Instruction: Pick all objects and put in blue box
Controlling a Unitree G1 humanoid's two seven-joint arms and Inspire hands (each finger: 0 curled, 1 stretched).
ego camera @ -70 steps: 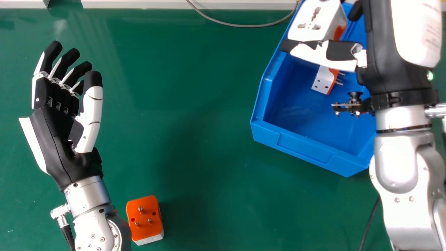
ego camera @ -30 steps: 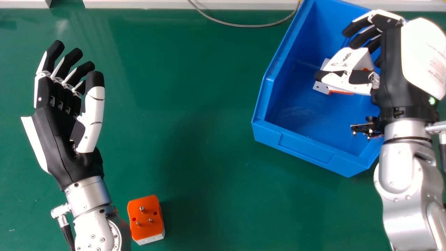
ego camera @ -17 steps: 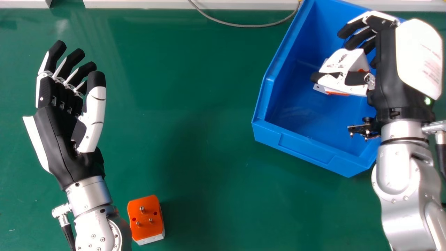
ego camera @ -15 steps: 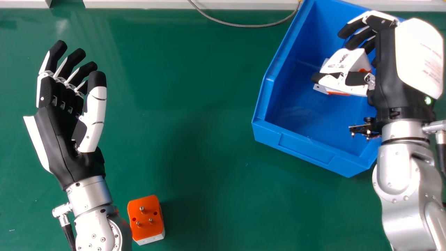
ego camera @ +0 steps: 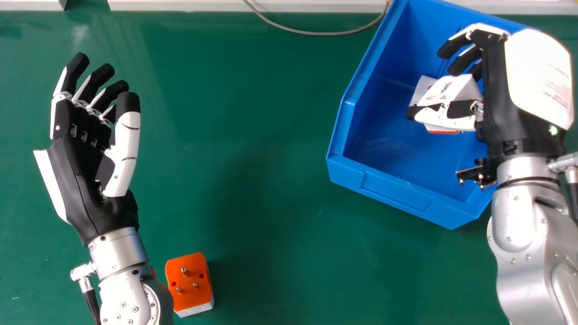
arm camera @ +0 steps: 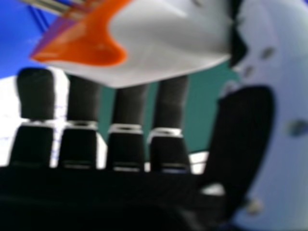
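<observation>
A white adapter (ego camera: 454,88) with an orange base is pinched between the thumb and bent fingers of the right hand (ego camera: 503,90), over the blue box (ego camera: 388,183) at the far right. Behind it, partly hidden, another adapter (ego camera: 420,88) lies in the box. An orange-and-white plug adapter (ego camera: 189,275) sits near left on the green table (ego camera: 271,180), pins up, beside the left forearm. The left hand (ego camera: 76,167) is farther out, its fingers relaxed and slightly spread.

Left hand (ego camera: 72,180): palm inward, fingers relaxed, slightly bent, thumb alongside. Right hand (ego camera: 496,85): fingers curved, thumb opposed, pointing inward. Both silver forearms (ego camera: 515,225) extended forward.
</observation>
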